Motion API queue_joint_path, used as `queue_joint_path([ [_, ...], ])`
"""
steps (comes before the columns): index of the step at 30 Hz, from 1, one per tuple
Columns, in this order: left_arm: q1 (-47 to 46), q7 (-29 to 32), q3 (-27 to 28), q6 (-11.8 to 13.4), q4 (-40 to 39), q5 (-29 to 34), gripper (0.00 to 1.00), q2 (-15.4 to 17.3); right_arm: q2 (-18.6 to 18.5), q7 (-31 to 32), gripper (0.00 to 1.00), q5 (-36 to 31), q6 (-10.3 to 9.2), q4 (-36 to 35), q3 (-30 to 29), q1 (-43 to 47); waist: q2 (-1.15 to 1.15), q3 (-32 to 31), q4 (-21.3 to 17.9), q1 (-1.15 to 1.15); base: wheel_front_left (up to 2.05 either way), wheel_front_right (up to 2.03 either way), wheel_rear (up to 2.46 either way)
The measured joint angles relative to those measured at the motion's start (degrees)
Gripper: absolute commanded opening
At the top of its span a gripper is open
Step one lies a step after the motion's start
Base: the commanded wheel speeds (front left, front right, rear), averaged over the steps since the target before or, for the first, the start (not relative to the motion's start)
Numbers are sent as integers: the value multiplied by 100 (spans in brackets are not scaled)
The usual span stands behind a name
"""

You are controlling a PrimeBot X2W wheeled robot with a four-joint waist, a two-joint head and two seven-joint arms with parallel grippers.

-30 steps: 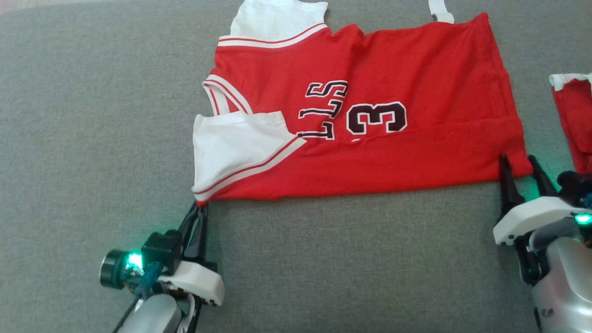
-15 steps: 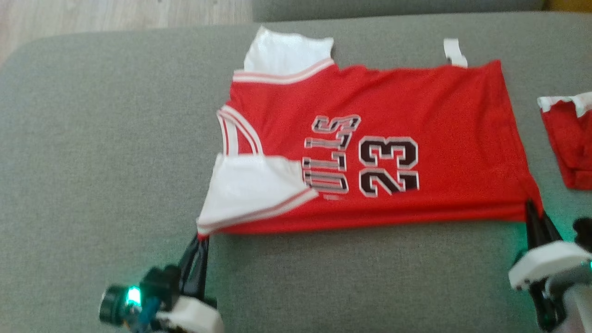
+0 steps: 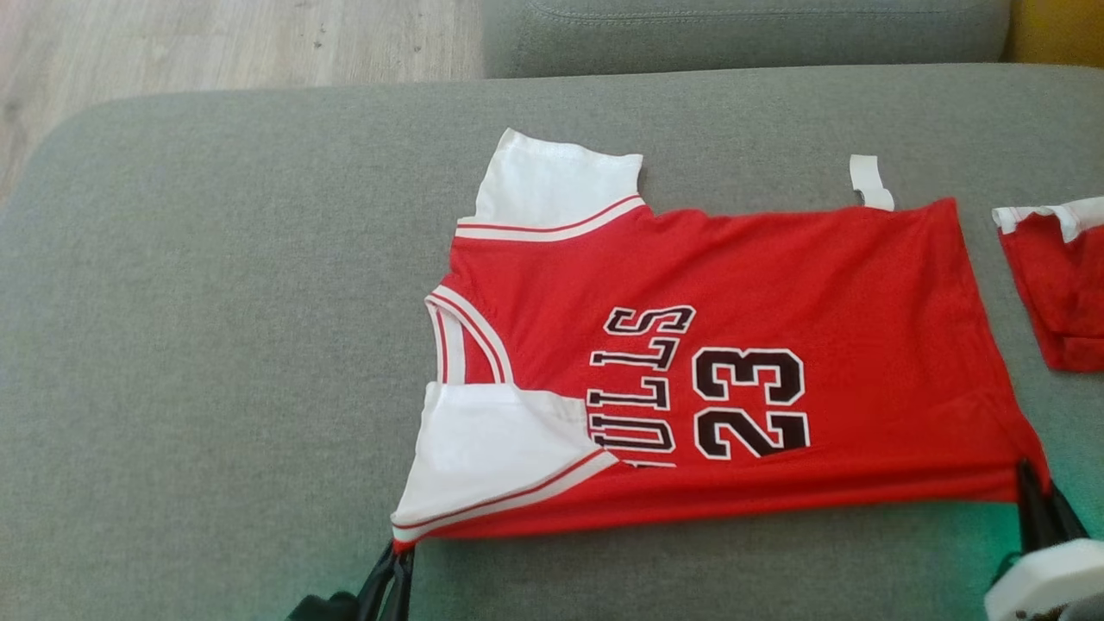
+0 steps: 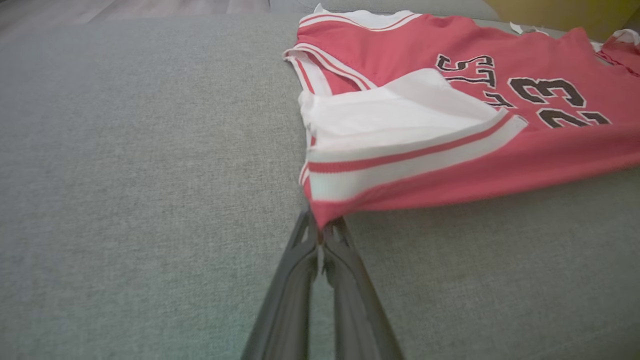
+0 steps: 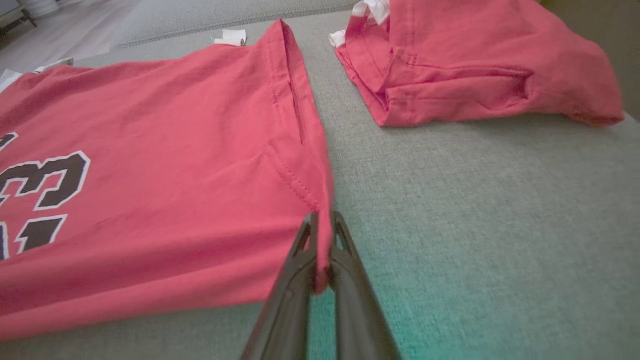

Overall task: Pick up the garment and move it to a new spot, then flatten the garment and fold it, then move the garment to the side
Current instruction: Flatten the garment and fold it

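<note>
The garment (image 3: 776, 285) is a red jersey with white sleeves and a black 23, spread on the grey cushion (image 3: 216, 345) with its neck to the left. My left gripper (image 3: 395, 552) is shut on its near shoulder corner; the left wrist view shows the red tip of the garment (image 4: 450, 165) pinched in that gripper (image 4: 322, 232). My right gripper (image 3: 1031, 483) is shut on the near hem corner. In the right wrist view the garment's (image 5: 150, 165) hem edge sits clamped in the gripper (image 5: 322, 225).
A second red garment (image 3: 1056, 285) lies folded at the right edge, close to the jersey's hem; the right wrist view shows this second garment (image 5: 475, 60) too. Wooden floor (image 3: 216, 43) shows beyond the cushion's far left edge. A sofa back (image 3: 742, 34) rises behind.
My right gripper has shut on the hem corner. The near edge has been drawn towards me, unrolling the fold so the full 23 shows. The camera has shifted.
</note>
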Motion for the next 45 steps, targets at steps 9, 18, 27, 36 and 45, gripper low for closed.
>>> queue_joint_path([
  [9, -123, 321, -180, -123, 31, -36, 100, 11, 166, 392, 100, -189, 0, -647, -308, 257, 0, 44, 12, 1, 0, 0, 0],
  [18, -637, 459, -25, -290, -300, -136, 100, 118, 357, 495, 100, -345, 0, -1278, -321, 399, 0, 73, -80, 1, 0, 0, 0],
  [27, -3135, 1505, 281, -1177, -249, -137, 100, 555, 407, 541, 100, -379, 0, -1662, 53, 186, 0, 521, -289, 1, 0, 0, 0],
  [36, -5831, 3337, 361, -2421, 1600, -946, 100, 426, 367, 527, 100, -296, 0, -1700, 536, -595, 0, 1271, -869, 3, 0, 0, 0],
  [45, -6586, 3956, 137, -2593, 2668, -1139, 100, 475, 374, 375, 100, -242, 0, -1550, 738, -795, 0, 1752, -1458, 2, 0, 0, 0],
])
